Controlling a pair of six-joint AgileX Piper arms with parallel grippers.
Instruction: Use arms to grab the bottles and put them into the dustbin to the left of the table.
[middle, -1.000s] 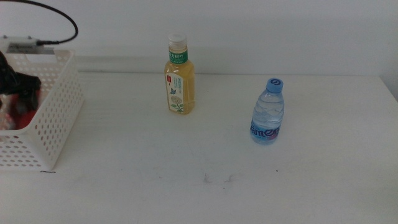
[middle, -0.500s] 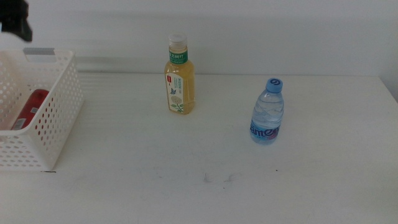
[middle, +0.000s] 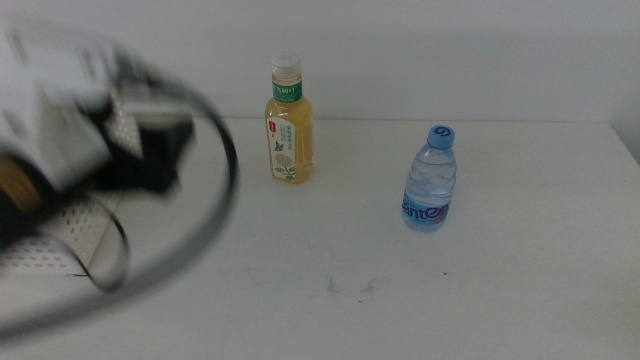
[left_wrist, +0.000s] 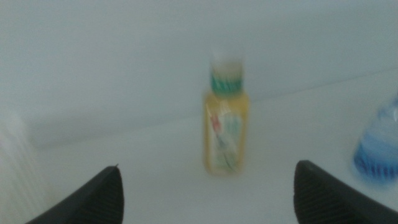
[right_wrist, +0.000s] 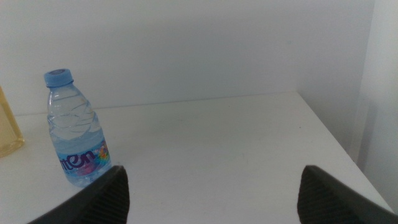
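A yellowish tea bottle with a white cap stands upright at the back middle of the white table. A small clear water bottle with a blue cap stands to its right. My left arm is a blur over the table's left side, and its black gripper is well left of the tea bottle. In the left wrist view the jaws stand wide apart and empty, facing the tea bottle. My right gripper is open and empty, with the water bottle ahead. The red can is hidden.
The white perforated dustbin is at the left edge, mostly covered by the blurred left arm and its black cable. Small dark scuff marks lie on the table's front middle. A pale wall stands behind the table.
My left gripper left the dustbin, rose, and now swings right over the table in a blur. The red can lay in the dustbin half a second ago. The bottles have not moved.
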